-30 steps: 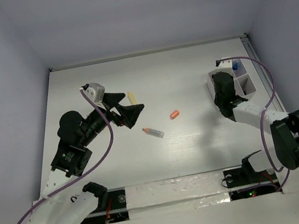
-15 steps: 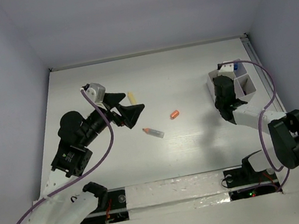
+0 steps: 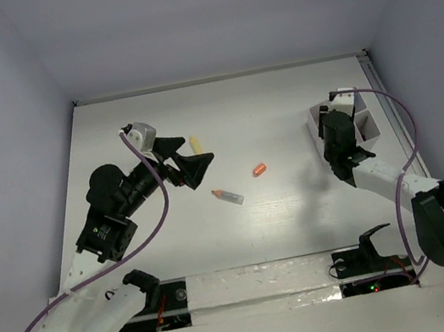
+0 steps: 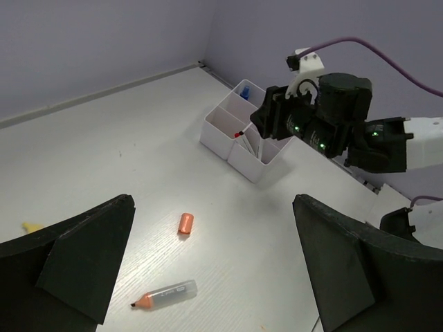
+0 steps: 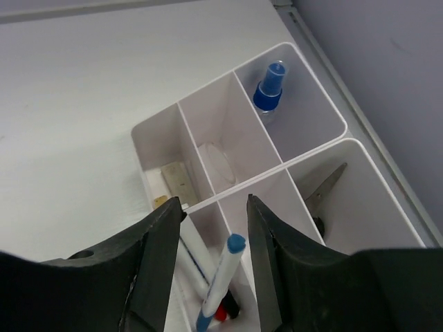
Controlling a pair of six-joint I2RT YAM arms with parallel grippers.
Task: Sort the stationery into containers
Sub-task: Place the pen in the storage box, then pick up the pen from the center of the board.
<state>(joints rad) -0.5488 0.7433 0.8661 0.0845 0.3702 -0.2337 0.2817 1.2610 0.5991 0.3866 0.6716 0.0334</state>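
End effector on your right arm (image 5: 213, 207) stands about half open over the white organizer box (image 5: 304, 155), and it holds nothing. Between its two fingers you see the top of the blue-tipped pen (image 5: 220, 283). The pen stands tilted in a near compartment, free of both fingers, with a red-capped pen (image 5: 220, 315) beside it. Further right in the near row lie the scissors (image 5: 322, 187). In the far row, a blue-capped item (image 5: 268, 86) leans in the right compartment. A pale round thing is in the middle one, and a small eraser block (image 5: 181, 181) is in the left one.

Your left end effector (image 4: 211, 200) is opened wide and empty above the desk (image 4: 104, 152), well apart from the box. Between its fingers you see the orange cap (image 4: 185, 223) and the orange-tipped crayon (image 4: 165, 294) on the desk, near each other but not touching. The cream stick (image 4: 31, 226) lies further to the side.
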